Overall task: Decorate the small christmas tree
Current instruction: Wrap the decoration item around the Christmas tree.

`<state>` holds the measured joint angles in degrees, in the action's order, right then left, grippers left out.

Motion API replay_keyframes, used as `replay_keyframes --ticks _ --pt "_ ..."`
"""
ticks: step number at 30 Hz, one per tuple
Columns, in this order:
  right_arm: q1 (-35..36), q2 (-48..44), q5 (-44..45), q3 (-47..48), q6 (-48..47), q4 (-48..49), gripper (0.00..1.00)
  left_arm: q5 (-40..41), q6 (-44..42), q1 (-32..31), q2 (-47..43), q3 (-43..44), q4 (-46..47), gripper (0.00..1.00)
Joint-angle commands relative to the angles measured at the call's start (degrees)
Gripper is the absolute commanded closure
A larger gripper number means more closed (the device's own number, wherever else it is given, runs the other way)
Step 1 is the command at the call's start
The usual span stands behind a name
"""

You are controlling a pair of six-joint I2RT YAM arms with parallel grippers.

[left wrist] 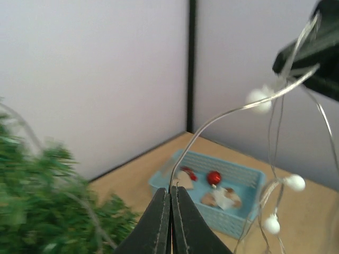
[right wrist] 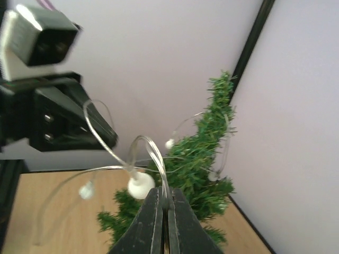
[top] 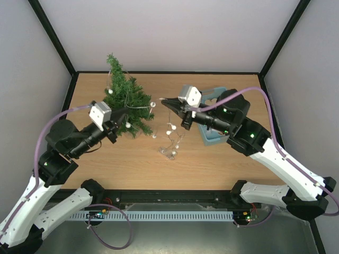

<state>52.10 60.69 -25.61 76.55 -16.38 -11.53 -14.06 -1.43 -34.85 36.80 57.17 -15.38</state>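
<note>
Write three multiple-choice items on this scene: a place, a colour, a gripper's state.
1. Where on the table does the small christmas tree stand? A back left B front right C front centre
2. The basket is: A red B light blue C yellow
3. The left gripper is: A wide open B shut on the wire light string C out of view
Key: A, it is near the back left corner; B, its walls are light blue; B, it pinches the wire.

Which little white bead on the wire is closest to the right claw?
The bead right at the tip of the right gripper; the others sit farther along the wire, only some of them near the small christmas tree.
</note>
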Motion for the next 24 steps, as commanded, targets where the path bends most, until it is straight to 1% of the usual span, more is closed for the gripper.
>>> replay_keyframes --ticks 1,6,11,16,19,20,22,24 --pt "-0.1 4.7 7.9 6.2 -7.4 -0.4 0.98 15.9 4.2 -0.3 -0.6 3.9 -0.8 0.98" --pt "-0.1 9.9 12.2 10.3 -12.6 2.7 0.98 26.3 6.6 -0.2 -0.1 5.5 -2.1 0.98" --pt "0.0 15.1 14.4 16.2 -16.4 4.6 0.98 34.1 10.2 -0.1 1.8 7.2 -4.7 0.98" --pt "0.0 18.5 15.8 21.1 -18.8 4.0 0.98 36.6 13.2 0.6 2.3 9.3 -6.2 0.97" --pt "-0.1 17.9 16.7 21.3 -19.8 3.5 0.98 35.7 12.7 0.7 2.5 10.2 -7.9 0.98" --pt "-0.1 17.6 17.0 21.4 -20.1 3.5 0.98 34.1 11.6 0.7 2.4 10.1 -8.0 0.98" --pt "-0.1 17.2 17.1 21.8 -20.4 3.3 0.98 27.9 8.3 0.7 1.8 8.8 -7.1 0.98" --pt "-0.1 17.0 15.1 22.8 -20.0 1.9 0.98 19.0 4.9 0.7 1.2 7.3 -5.9 0.98"
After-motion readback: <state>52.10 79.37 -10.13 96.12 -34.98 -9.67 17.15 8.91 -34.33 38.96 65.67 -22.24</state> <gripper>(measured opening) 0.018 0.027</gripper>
